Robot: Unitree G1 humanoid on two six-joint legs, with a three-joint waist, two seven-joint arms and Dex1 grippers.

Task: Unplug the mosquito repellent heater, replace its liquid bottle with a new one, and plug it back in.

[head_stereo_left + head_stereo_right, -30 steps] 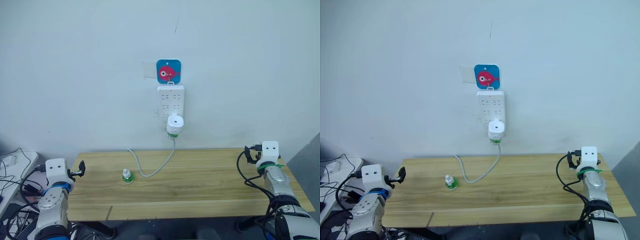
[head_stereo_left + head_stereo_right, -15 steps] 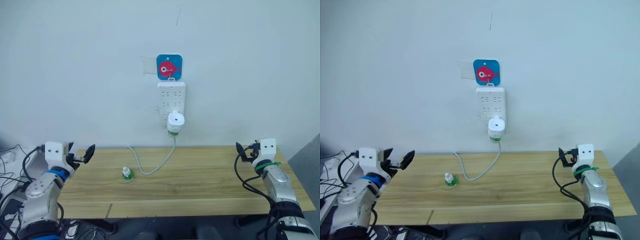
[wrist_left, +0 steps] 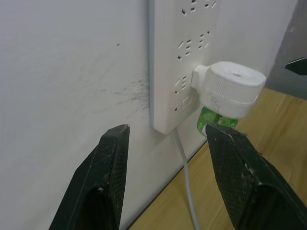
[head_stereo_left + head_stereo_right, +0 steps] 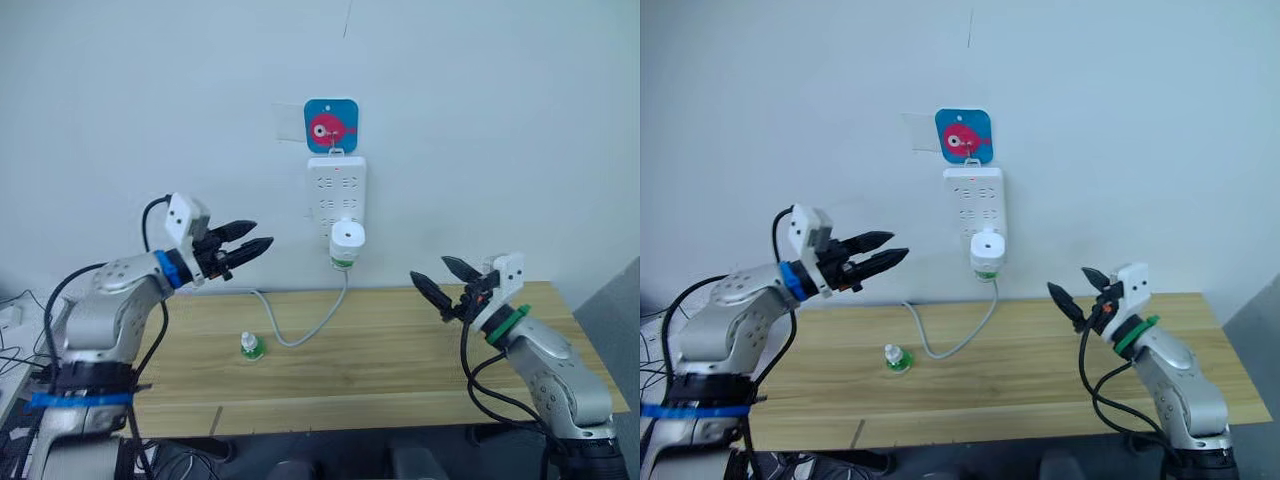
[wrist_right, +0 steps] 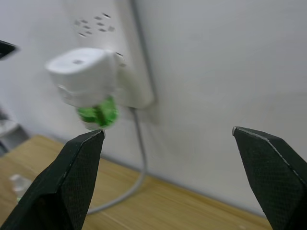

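White power strip point(image 4: 337, 195) hangs on the wall under a blue fish sticker point(image 4: 331, 125), and we see the mosquito repellent heater point(image 4: 346, 240) plugged into its lowest row, round top facing us, its liquid bottle point(image 4: 342, 263) poking out green at 6 o'clock of the heater. Strip's cable point(image 4: 300, 330) drops from the strip's bottom edge and loops across the wooden table point(image 4: 400, 370) toward 8 o'clock.

The new one point(image 4: 251, 347), green with a whitish cap, stands upright on the table, just at 9 o'clock of the cable loop, well apart from every table edge. We see bare wood all around it, and wide bare table at 3 o'clock of the cable.

Open room: free air on both sides of the heater. Left gripper point(image 4: 250, 243) is raised at 9 o'clock of the heater, near it but apart. Right gripper point(image 4: 438, 281) sits at 4 o'clock of the heater, above the table, also apart.

Left claw: released, a moderate gap between the fingers, holding nothing; in the left wrist view the fingers point(image 3: 105, 177) frame the strip's lower end and cable, touching neither. Right claw: spread wide, empty; in the right wrist view its fingers point(image 5: 72, 177) stand far apart with the heater beyond the left one's tip, no contact.
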